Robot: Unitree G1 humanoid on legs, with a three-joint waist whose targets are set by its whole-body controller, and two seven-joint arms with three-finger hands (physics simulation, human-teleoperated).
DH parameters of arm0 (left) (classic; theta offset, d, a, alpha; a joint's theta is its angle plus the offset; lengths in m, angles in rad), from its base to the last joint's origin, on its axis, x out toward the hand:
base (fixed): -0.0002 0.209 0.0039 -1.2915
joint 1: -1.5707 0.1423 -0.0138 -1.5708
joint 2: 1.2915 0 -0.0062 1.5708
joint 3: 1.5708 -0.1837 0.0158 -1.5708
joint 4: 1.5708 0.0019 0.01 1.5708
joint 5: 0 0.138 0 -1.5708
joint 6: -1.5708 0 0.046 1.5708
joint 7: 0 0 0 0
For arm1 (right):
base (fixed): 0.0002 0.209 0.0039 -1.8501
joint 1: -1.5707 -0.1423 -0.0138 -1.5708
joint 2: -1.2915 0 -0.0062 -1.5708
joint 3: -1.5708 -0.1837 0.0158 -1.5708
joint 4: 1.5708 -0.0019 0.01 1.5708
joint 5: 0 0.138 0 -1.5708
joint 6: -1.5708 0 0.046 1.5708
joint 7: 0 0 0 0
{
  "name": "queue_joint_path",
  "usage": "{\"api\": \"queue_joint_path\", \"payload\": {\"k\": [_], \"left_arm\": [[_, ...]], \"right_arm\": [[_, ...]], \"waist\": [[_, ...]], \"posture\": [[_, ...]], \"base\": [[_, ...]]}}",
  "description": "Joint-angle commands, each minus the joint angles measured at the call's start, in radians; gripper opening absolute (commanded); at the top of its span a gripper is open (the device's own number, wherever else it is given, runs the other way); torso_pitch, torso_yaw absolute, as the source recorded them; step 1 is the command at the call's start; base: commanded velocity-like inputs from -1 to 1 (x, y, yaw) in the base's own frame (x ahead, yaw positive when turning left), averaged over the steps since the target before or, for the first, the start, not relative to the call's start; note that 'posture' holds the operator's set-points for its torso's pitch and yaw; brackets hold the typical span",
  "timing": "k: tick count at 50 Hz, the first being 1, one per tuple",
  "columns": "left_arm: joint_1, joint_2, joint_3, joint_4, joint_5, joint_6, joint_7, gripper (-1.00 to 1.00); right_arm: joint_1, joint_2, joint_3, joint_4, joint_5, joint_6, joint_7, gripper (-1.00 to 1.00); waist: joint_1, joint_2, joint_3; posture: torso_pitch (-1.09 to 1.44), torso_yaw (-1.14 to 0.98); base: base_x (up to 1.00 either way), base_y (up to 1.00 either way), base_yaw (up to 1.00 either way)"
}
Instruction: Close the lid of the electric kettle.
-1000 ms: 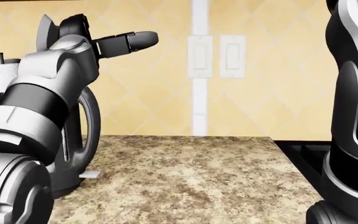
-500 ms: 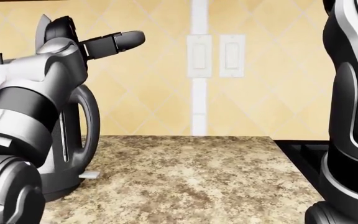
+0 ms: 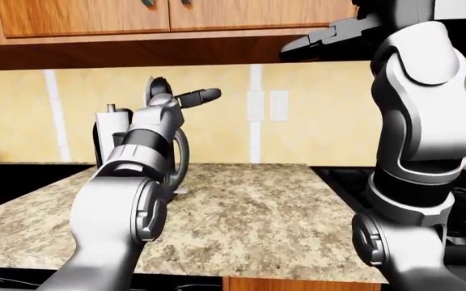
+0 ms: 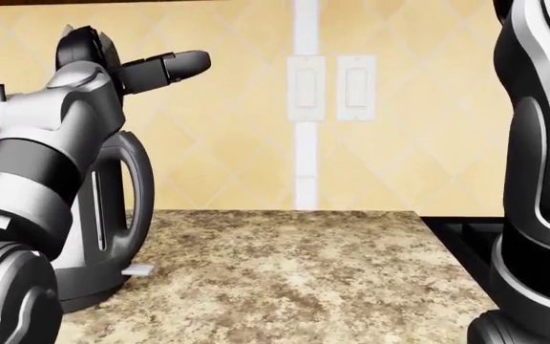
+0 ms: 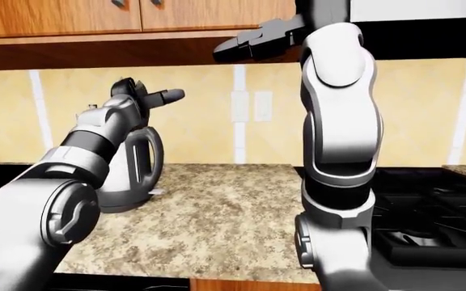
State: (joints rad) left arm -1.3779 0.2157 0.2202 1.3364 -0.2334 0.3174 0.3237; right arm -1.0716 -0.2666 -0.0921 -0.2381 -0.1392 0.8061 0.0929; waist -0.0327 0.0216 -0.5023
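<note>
The dark grey electric kettle [image 4: 132,193] stands on the granite counter at the left of the head view. Its lid [image 4: 66,41] stands upright, open, above the body. My left hand [image 4: 165,68] is at the kettle's top, right beside the raised lid, with its fingers [image 4: 187,63] stretched out to the right, open and holding nothing. My left forearm hides most of the kettle body. My right hand [image 3: 322,39] is raised high under the cabinets, fingers extended and empty.
Two wall switches [image 4: 333,86] sit on the tiled wall. A white paper towel roll [image 3: 107,124] stands behind the kettle. A black stove [image 5: 427,206] lies to the right of the counter [image 3: 257,206], a dark sink [image 3: 6,182] to the left. Wooden cabinets [image 3: 136,15] hang overhead.
My left hand and forearm have shifted left towards the lid, uncovering more of the kettle's handle. The lid still stands up. The right arm has barely moved.
</note>
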Motion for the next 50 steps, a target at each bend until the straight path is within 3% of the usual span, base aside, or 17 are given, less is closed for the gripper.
{"api": "queue_joint_path", "payload": {"k": [1,24,50], "left_arm": [[-0.036,0.011,-0.003,-0.038,0.013,-0.033,0.000,1.00],[-0.029,0.026,0.001,-0.038,0.051,-0.047,0.017,1.00],[0.049,0.043,0.012,-0.029,0.062,-0.073,0.026,1.00]], "right_arm": [[-0.028,-0.006,-0.007,0.000,-0.004,-0.014,-0.004,1.00],[-0.025,-0.002,-0.005,-0.001,-0.007,-0.015,0.000,1.00],[-0.025,0.002,-0.002,-0.007,-0.012,-0.013,0.003,1.00]], "waist": [[0.000,0.000,0.010],[0.001,0.002,0.009],[0.005,0.005,0.008]], "posture": [[-0.83,0.00],[-0.83,0.00],[-0.83,0.00]], "base": [[0.00,0.00,0.00],[0.00,0.00,0.00],[0.00,0.00,0.00]]}}
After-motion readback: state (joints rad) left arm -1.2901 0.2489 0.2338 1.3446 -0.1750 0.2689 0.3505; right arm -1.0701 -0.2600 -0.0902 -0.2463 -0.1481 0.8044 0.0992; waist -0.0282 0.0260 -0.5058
